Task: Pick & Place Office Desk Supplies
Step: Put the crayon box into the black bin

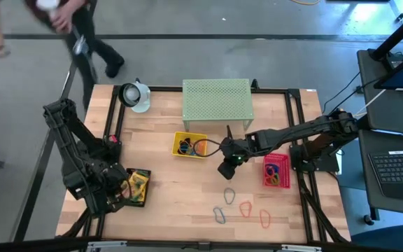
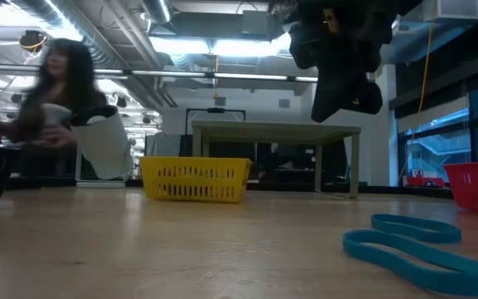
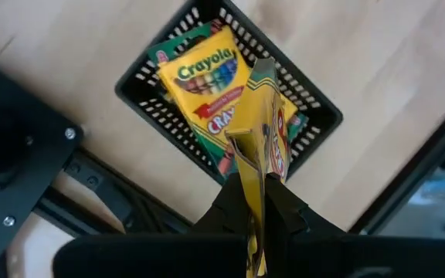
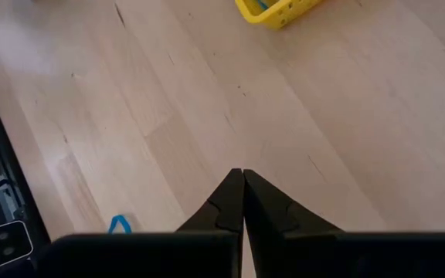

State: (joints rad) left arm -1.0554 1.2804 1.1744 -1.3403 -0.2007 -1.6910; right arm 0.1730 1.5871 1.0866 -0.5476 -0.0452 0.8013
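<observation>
My left gripper point(image 3: 255, 197) hangs over the black mesh tray point(image 3: 141, 104) at the table's near left and is shut on a yellow-green crayon box point(image 3: 263, 131). Another crayon box point(image 3: 199, 77) lies flat in that tray point(image 1: 137, 187). My right gripper point(image 4: 243, 176) is shut on nothing, above bare wood at mid-table point(image 1: 226, 170). Several thin loops, among them a blue one point(image 1: 219, 215) and an orange one point(image 1: 245, 208), lie flat on the table near the front edge. More loops fill the yellow tray point(image 1: 189, 145). My left gripper pinches the crayon box between its two fingers, one on each broad face, at the end nearest the wrist point(image 3: 253, 181). The fingers come from above, pointing steeply down. The box hangs edge-on below them over the black tray; whether its lower end point(image 3: 265, 73) touches the box beneath, I cannot tell.
A pale green mesh shelf point(image 1: 217, 103) stands at the back middle, with a white holder point(image 1: 135, 96) to its left. A pink tray point(image 1: 276, 170) with loops sits right of my right gripper. A person point(image 2: 56, 91) moves beyond the table's far left. A blue loop point(image 2: 413, 245) lies near the low camera.
</observation>
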